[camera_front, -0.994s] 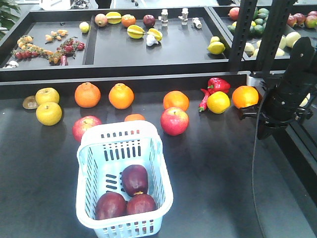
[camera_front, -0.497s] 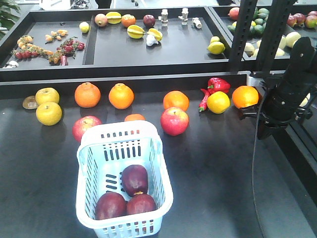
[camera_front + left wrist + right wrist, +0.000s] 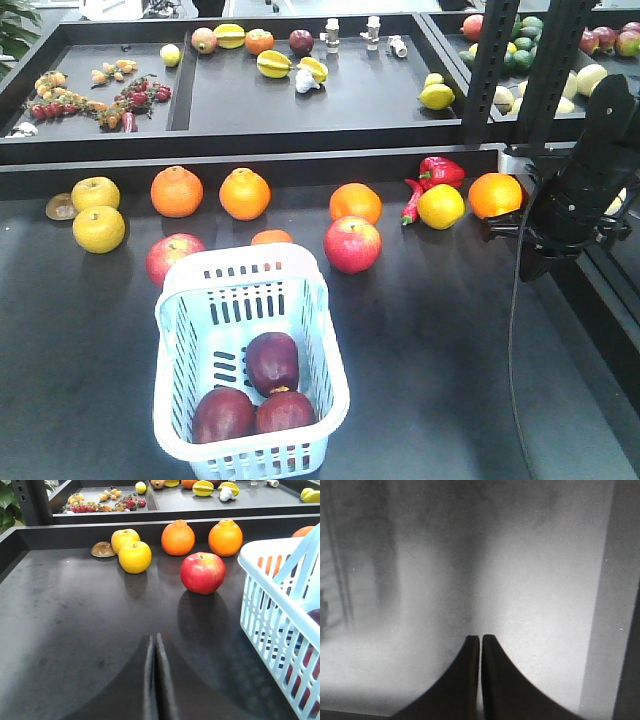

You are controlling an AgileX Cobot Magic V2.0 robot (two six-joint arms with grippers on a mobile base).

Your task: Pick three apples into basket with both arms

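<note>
Three dark red apples [image 3: 272, 362] [image 3: 222, 414] [image 3: 286, 410] lie together in the pale blue basket [image 3: 175, 330] at the front of the table. In the left wrist view the basket's slotted wall [image 3: 272, 605] stands to the right of my left gripper [image 3: 154, 638], which is shut and empty, low over the dark tabletop. My right arm [image 3: 572, 195] hangs at the table's right edge, away from the basket. The right gripper [image 3: 480, 638] is shut on nothing and faces a blurred grey surface.
Two lighter red apples [image 3: 352, 244] [image 3: 174, 257] sit behind the basket, with oranges [image 3: 245, 193], yellow apples [image 3: 98, 228], a lemon [image 3: 441, 206] and a red pepper [image 3: 440, 170] along the back. A raised ledge and black trays [image 3: 330, 90] of small fruit lie beyond.
</note>
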